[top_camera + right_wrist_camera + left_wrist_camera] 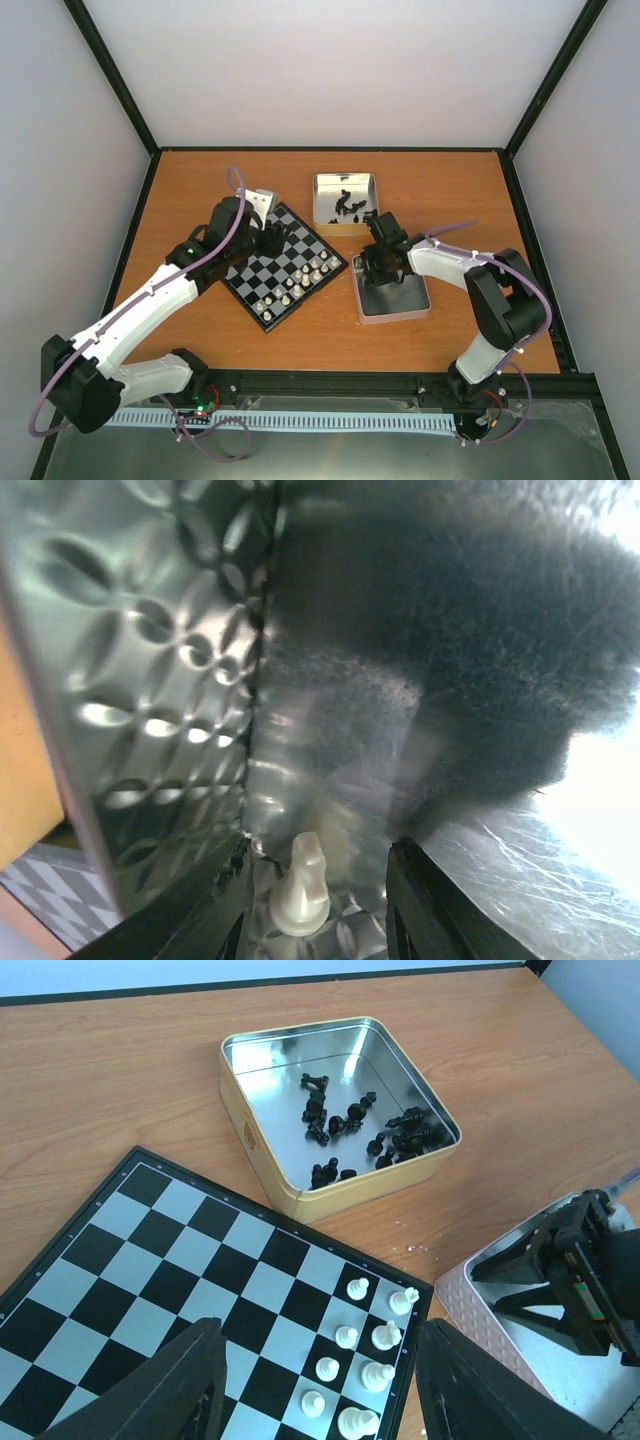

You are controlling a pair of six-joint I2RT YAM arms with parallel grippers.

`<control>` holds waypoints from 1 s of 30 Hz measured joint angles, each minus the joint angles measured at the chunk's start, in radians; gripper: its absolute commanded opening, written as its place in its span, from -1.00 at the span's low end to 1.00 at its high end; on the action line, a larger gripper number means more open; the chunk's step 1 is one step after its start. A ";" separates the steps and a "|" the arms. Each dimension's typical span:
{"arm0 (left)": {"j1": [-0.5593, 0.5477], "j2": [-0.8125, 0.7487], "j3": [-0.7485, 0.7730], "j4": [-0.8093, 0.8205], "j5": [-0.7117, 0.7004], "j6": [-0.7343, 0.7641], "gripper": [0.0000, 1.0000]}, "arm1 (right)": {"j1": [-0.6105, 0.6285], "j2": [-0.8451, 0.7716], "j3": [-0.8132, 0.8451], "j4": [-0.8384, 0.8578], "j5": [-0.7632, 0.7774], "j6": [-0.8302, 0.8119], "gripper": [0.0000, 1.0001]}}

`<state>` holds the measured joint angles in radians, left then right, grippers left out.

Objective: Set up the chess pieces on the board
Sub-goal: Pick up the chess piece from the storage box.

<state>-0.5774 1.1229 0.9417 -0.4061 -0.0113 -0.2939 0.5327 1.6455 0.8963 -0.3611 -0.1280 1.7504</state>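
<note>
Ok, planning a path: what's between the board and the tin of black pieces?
Only bare wooden table separates the board from the tin, clearest in the left wrist view.

The black-and-grey chequered chessboard (200,1250) runs off the left wrist view's lower edge; the tiny black plastic chessmen (340,1120) include some recognisable pawns; the cream-white plastic chessman (300,885) is blurred.

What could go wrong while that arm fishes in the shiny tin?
1. The white piece lies close to the wall of the tin. The right jaws, open around it, might scrape the wall or push the piece instead of gripping it.
2. The white men on the board stand packed together, so setting another beside them could topple some.
</note>
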 measured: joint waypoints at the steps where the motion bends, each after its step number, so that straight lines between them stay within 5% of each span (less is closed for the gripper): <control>1: 0.000 -0.003 -0.002 0.000 0.000 0.000 0.05 | 0.004 0.007 0.000 0.000 -0.001 0.008 -0.23; 6: 0.000 -0.015 -0.003 0.000 0.000 0.000 0.05 | 0.013 0.032 0.013 0.013 -0.011 0.039 -0.28; 18: 0.000 -0.015 -0.004 0.000 -0.003 0.000 0.05 | 0.013 0.066 0.032 0.032 -0.007 0.051 -0.75; 30: 0.000 -0.015 -0.004 0.000 -0.007 -0.012 0.05 | 0.013 -0.019 0.031 -0.021 0.150 -0.152 -0.90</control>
<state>-0.5774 1.1076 0.9375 -0.4065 -0.0181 -0.3058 0.5461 1.6264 0.9276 -0.3824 0.0219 1.5986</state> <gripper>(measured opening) 0.526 0.079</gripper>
